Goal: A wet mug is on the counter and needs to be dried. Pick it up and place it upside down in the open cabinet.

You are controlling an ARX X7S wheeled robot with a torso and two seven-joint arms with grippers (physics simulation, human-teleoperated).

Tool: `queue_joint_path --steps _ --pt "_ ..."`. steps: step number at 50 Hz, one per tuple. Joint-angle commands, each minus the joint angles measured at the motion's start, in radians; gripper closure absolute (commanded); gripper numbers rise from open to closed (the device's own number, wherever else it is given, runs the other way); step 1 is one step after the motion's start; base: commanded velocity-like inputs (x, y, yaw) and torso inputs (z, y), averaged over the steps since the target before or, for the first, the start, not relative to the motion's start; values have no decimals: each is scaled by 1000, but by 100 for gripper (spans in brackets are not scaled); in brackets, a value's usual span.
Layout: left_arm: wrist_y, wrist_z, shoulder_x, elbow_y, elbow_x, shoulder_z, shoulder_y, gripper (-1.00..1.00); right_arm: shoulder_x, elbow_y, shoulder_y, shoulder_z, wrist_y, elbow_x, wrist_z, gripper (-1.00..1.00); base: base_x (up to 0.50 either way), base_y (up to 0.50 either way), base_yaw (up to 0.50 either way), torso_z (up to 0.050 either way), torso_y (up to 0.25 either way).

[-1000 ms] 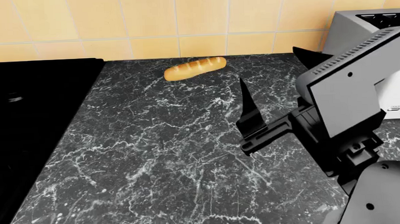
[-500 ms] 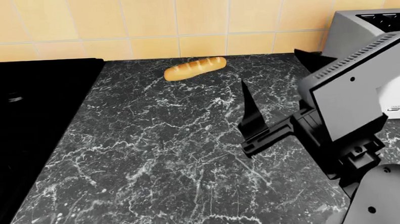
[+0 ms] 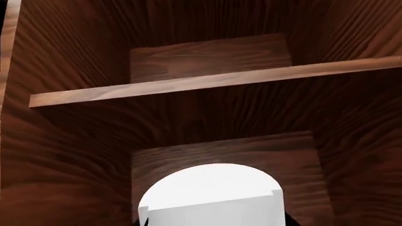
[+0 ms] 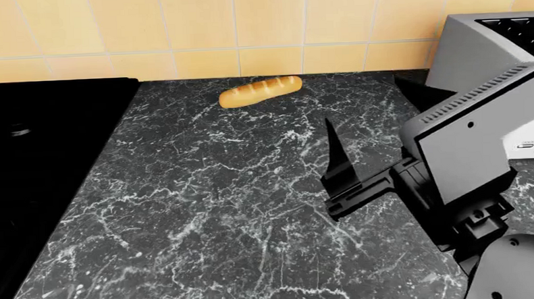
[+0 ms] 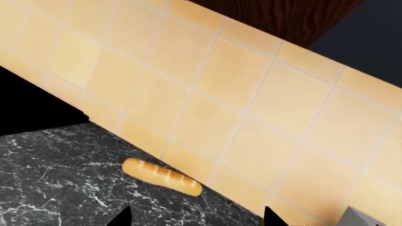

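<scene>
The white mug [image 3: 210, 197] fills the near part of the left wrist view, held up inside the brown wooden cabinet over its lower board [image 3: 220, 148], with a shelf [image 3: 213, 80] beyond. My left gripper [image 3: 213, 224] is shut on the mug; only dark finger corners show beside it. I cannot tell which way up the mug is. Neither the left arm nor the mug appears in the head view. My right gripper [image 4: 362, 105] hovers open and empty over the dark marble counter [image 4: 206, 193], fingertips wide apart in the right wrist view [image 5: 197, 219].
A small bread loaf [image 4: 260, 91] [image 5: 161, 176] lies at the counter's back by the tiled wall [image 4: 243, 29]. A white toaster [image 4: 492, 45] stands at the back right, behind my right arm. The black stovetop [image 4: 33, 166] borders the counter on the left.
In the head view my right arm and gripper have sunk slightly lower and a little to the right. The loaf and toaster have not moved.
</scene>
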Motion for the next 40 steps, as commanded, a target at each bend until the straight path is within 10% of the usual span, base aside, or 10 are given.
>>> queue_joint_path --steps 1,40 --pt "-70 -24 16 -89 -111 117 -9 100 -5 -22 -57 36 -42 26 23 -100 0 0 0 0 0" --pt "-104 -69 16 -140 -155 187 97 100 -30 -29 -104 52 -94 2 8 -100 0 0 0 0 1"
